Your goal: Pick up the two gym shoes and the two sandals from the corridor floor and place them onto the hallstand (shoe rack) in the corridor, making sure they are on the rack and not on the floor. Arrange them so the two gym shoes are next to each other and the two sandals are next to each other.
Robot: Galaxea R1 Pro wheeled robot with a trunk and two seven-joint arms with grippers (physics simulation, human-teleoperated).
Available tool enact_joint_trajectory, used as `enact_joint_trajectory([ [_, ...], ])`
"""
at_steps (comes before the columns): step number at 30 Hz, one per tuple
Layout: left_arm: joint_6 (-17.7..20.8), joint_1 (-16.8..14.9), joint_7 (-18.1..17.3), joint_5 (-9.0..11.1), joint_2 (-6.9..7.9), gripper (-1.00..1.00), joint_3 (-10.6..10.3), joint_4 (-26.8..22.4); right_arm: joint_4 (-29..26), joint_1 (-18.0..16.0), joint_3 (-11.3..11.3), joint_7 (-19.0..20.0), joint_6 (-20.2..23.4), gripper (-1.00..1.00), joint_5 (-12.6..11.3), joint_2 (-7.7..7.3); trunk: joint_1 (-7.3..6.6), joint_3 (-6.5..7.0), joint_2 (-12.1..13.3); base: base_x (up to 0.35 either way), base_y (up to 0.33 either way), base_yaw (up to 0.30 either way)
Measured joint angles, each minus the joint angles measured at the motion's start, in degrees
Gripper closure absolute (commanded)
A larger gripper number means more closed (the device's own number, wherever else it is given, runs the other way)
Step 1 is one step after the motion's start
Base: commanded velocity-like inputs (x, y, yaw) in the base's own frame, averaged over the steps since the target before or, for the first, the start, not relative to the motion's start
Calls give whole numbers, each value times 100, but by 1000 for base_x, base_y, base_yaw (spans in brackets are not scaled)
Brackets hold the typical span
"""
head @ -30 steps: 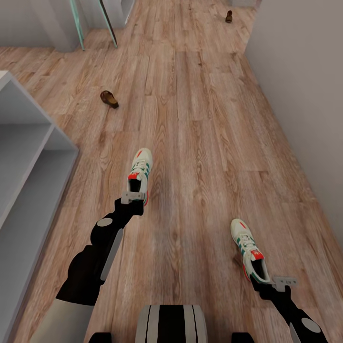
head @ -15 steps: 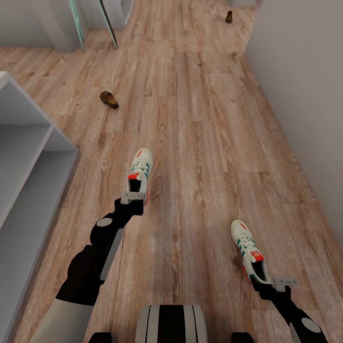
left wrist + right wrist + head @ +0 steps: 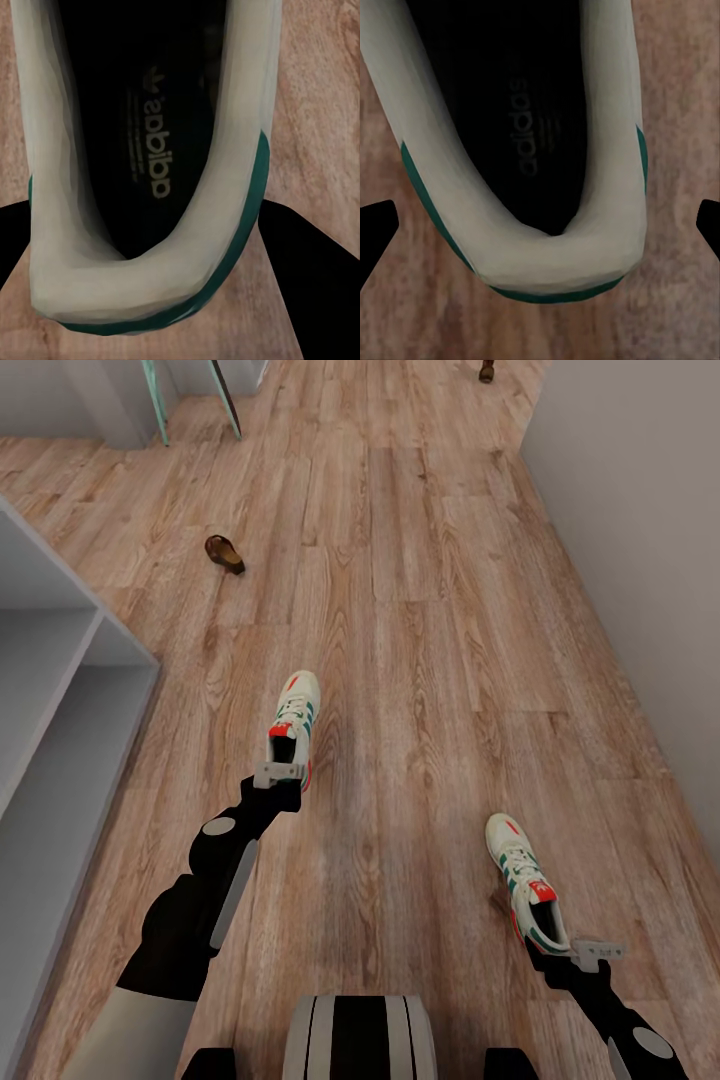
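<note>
The left (image 3: 281,773) gripper grips one white teal-striped gym shoe by the heel and the right gripper is open around the other's heel above the wood-grain floor (image 3: 420,610), so closing the right gripper and then carrying them to the pale grey rack (image 3: 60,760) seems next.

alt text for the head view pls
Two arms reach over a wood floor, each end effector, left and right, at the heel of a white sneaker, left and right. A brown sandal lies farther off; a grey rack stands at left.

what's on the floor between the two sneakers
Nothing: in the head view, only bare wood floor lies between the left sneaker and the right sneaker.
</note>
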Motion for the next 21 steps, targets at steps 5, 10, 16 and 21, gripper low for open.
enact_joint_trajectory([
  [5, -2, -1, 8, 2, -2, 100, 7, 0, 0, 0, 0, 0, 6, -100, 0, 0, 0, -1, 0, 0, 0, 0],
  [10, 0, -1, 2, 3, -2, 100, 10, 15, 0, 0, 0, -1, 4, -100, 0, 0, -1, -2, 0, 41, 0, 0],
  [16, -2, -1, 7, 2, -3, 100, 15, 27, 6, 0, 0, -3, 4, -100, 0, 0, 0, -2, 0, 37, 0, 0],
  [21, -2, -1, 0, 3, -3, 100, 18, 26, 8, 0, 0, -7, 4, -100, 0, 0, 0, -2, 0, 3, 0, 0],
])
